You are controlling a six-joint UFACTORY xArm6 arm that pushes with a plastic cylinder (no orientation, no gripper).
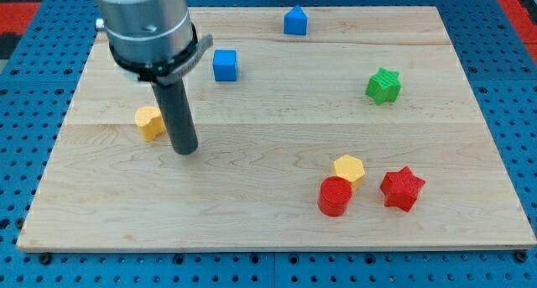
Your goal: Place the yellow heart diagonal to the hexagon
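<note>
The yellow heart (149,122) lies on the wooden board at the view's left. My tip (185,149) rests on the board just right of and slightly below the heart, close to it; I cannot tell if they touch. The yellow hexagon (349,169) lies at the lower right, far from the heart. A red cylinder (335,196) touches the hexagon's lower left side.
A red star (402,188) sits right of the hexagon. A green star (383,86) is at the right. A blue cube (225,65) and a blue triangular block (295,21) are near the top. The board's edge (277,246) borders a blue pegboard.
</note>
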